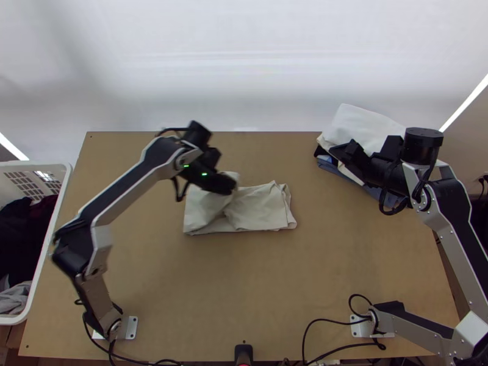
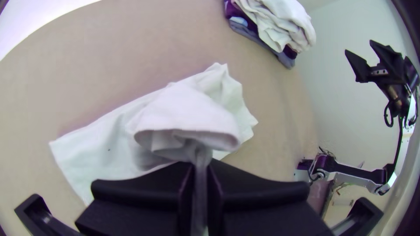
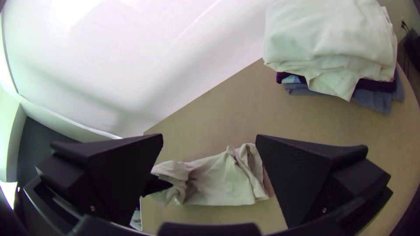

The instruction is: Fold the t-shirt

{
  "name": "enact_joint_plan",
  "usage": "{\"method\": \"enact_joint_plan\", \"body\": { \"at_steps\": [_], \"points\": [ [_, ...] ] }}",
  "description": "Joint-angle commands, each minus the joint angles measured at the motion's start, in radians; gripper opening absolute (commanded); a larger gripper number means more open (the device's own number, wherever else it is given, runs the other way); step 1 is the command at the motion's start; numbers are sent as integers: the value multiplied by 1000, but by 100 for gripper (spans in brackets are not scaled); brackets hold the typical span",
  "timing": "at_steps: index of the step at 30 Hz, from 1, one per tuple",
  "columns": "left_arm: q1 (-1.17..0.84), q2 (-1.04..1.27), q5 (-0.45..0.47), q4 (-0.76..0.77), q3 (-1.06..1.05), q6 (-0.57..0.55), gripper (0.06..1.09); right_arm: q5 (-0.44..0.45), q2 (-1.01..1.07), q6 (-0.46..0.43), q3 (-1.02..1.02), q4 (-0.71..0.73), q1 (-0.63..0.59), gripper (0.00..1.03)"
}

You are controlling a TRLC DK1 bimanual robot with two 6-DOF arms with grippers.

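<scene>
One t-shirt [image 1: 262,210], partly hidden | left gripper [image 1: 227,183], blurred from above: pinching it | right gripper [image 1: 343,155]: spread

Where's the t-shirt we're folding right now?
In the top view, the t-shirt lies on the far half of the table, left of the folded stack, with part of it pinched in the left claw.

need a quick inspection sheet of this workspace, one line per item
surface: light wooden table
job's things: pale t-shirt, folded into a rough rectangle, part raised and bunched
clutter: stack of folded clothes at the far right corner; white basket of clothes at left
grippers: left gripper shut on the t-shirt; right gripper open
cables: black cables along the near edge
surroundings: white backdrop beyond the far edge
</scene>
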Motion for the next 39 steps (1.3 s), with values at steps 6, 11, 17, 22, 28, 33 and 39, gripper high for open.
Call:
{"method": "enact_joint_plan", "body": {
  "at_steps": [6,11,17,22,28,33,39],
  "points": [
    [-168,223,-3,-28,379,-12,104,4,49,-46,-121,39,12,99],
    [-211,201,0,95,457,-28,104,47,99,-66,-230,117,70,99],
    [-121,137,0,61,445,-45,104,74,188,-66,-230,154,167,99],
    [11,57,0,7,414,-42,104,74,294,-80,-187,154,234,99],
    [123,-29,2,-31,385,-39,104,48,411,-146,-164,159,262,99],
    [181,-81,2,-73,362,-14,104,17,470,-199,-158,159,245,99],
    [232,-147,2,-77,362,-17,104,-47,544,-245,-150,194,234,99]
  ]
}}
